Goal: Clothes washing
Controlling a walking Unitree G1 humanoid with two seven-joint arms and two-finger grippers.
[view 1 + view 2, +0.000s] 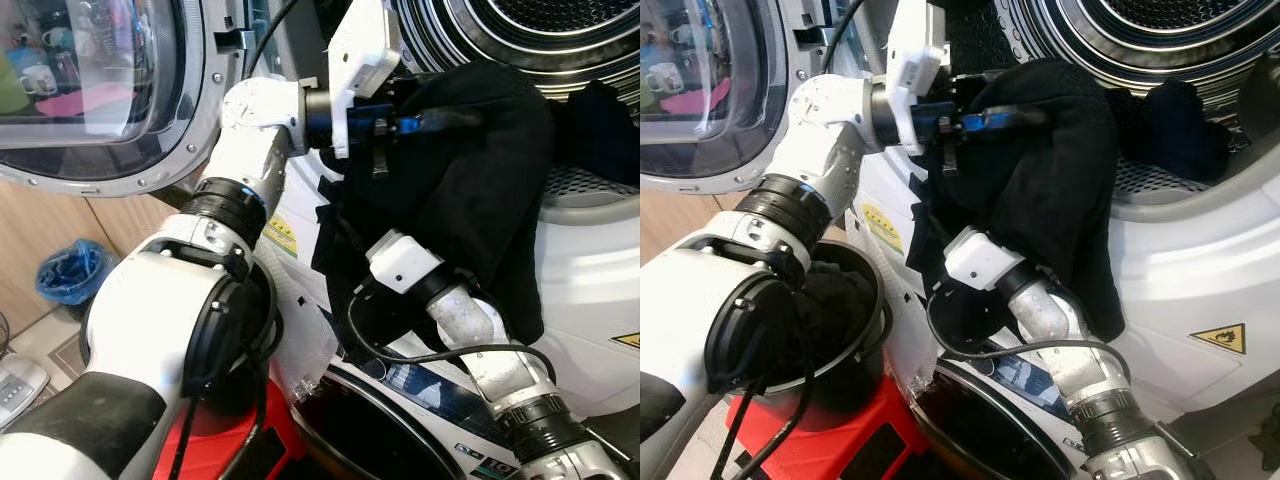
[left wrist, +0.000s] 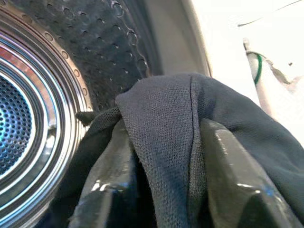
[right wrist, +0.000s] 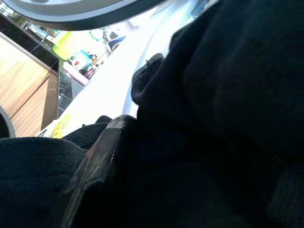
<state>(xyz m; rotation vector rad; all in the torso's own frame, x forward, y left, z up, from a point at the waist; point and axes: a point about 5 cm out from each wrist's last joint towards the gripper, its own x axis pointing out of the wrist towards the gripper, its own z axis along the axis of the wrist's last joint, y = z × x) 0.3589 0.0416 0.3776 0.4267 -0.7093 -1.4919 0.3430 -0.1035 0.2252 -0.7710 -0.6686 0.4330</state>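
With the left end effector (image 1: 440,120) pinching the black garment (image 1: 470,200) at the washer drum's (image 1: 1160,30) lip and the right end effector (image 3: 102,161) buried beneath, grip unclear, its hanging bulk may slide back out.

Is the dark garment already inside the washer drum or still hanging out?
Mostly out. The dark garment drapes over the drum opening's rim and down the washer front, pinched by the left gripper.
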